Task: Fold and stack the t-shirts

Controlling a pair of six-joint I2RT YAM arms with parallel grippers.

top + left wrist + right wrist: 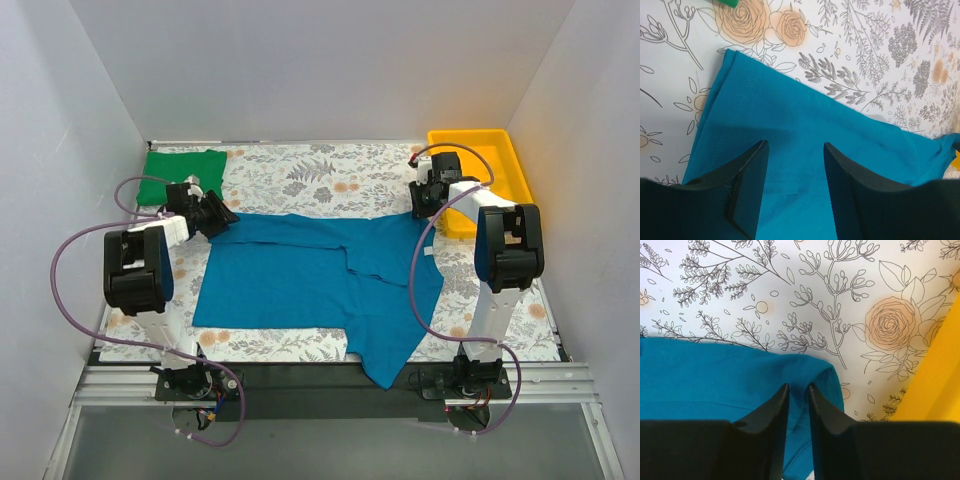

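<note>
The teal-blue t-shirt point(300, 275) lies spread on the flowered table cover, its lower right part hanging over the front edge. The bright green t-shirt point(180, 172) lies folded at the back left corner. My left gripper point(222, 217) is at the teal shirt's far left corner; in the left wrist view it point(795, 146) is open, jaws wide apart just above the cloth point(805, 115). My right gripper point(420, 205) is at the shirt's far right corner; in the right wrist view it point(798, 386) is nearly closed, pinching a raised fold of the teal cloth point(715, 375).
A yellow plastic tray point(505, 165) stands at the back right, close beside my right gripper; its wall shows in the right wrist view point(935, 385). White walls enclose the table on three sides. A sliver of green point(725, 2) shows at the top of the left wrist view.
</note>
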